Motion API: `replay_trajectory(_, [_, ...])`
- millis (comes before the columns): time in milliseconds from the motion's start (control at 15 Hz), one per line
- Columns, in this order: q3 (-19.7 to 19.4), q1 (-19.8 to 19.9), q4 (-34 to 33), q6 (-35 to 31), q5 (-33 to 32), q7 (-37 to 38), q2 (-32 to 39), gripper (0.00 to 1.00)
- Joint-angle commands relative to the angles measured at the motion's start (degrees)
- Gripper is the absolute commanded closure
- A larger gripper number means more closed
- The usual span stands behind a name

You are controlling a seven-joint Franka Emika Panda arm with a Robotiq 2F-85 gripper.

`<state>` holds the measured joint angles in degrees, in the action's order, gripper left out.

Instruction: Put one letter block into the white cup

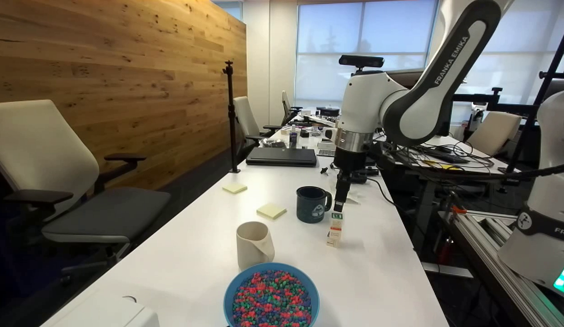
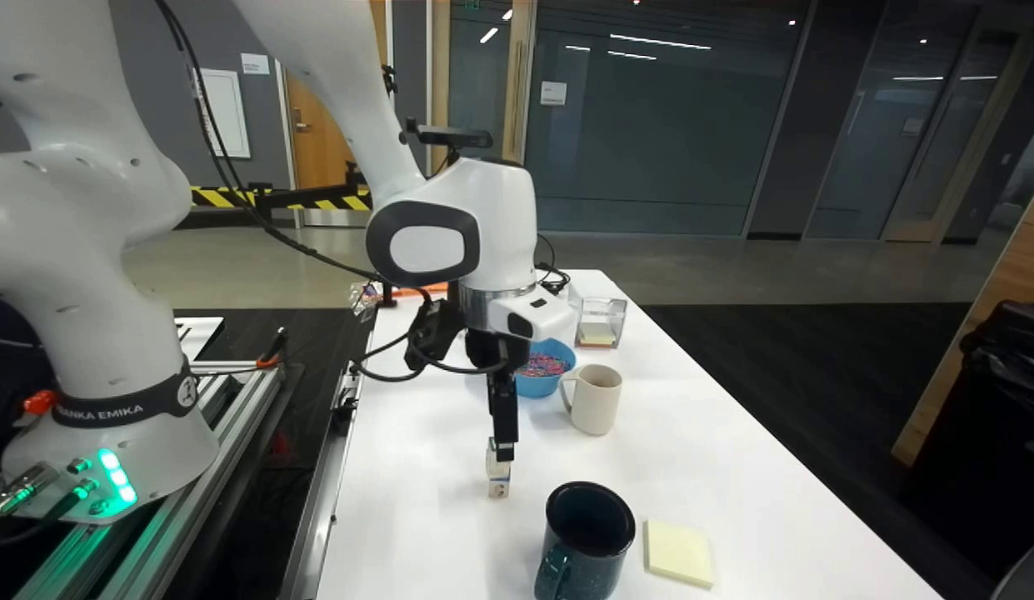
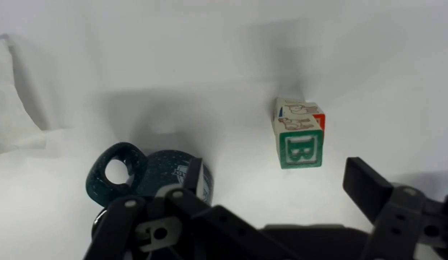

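Gripper (image 3: pixel 276 174), jaws wide apart, empty; B block (image 3: pixel 301 149), topmost on the stack (image 1: pixel 335 230), wants centring between jaws and a straight lift lest the rest topple; cup (image 1: pixel 251 247) stands nearer, left, in an exterior view

The letter blocks (image 1: pixel 335 230) stand stacked near the mug (image 1: pixel 309 208).

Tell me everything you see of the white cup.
The white cup is plain off-white, roughly cylindrical, with a side handle and a ceramic-looking wall. It stands upright on the table, mouth up, beside the blue bowl; whether they touch, I can't tell. The inner bottom is hidden.
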<state>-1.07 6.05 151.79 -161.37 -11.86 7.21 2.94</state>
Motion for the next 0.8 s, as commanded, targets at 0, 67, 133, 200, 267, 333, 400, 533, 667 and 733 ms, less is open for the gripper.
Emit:
replay_trajectory(0, [-0.62, -2.18, -3.28, -2.38, -0.04, -3.51, 5.17, 0.00])
replay_trajectory(67, [-0.53, -2.70, -3.89, -2.26, 0.19, -4.19, 5.94, 0.00])
replay_trajectory(133, [-0.55, -3.25, -4.62, -2.00, 0.04, -4.49, 6.60, 0.00])
replay_trajectory(200, [-0.46, -3.73, -5.18, -1.79, 0.21, -4.91, 7.11, 0.00])
replay_trajectory(267, [-0.31, -4.13, -5.75, -1.34, 0.54, -5.39, 7.35, 0.00])
replay_trajectory(333, [-0.51, -4.68, -6.22, -0.96, 0.16, -5.03, 7.59, 0.00])
replay_trajectory(400, [-0.61, -5.14, -6.60, -0.90, -0.04, -4.94, 7.74, 0.00])
replay_trajectory(533, [-0.87, -5.87, -6.83, -0.75, -0.56, -4.59, 7.49, 0.00])
replay_trajectory(667, [-0.70, -6.13, -6.44, -0.25, -0.15, -4.83, 6.92, 0.00])
replay_trajectory(733, [-0.85, -6.31, -6.18, -0.17, -0.46, -4.74, 6.72, 0.00])
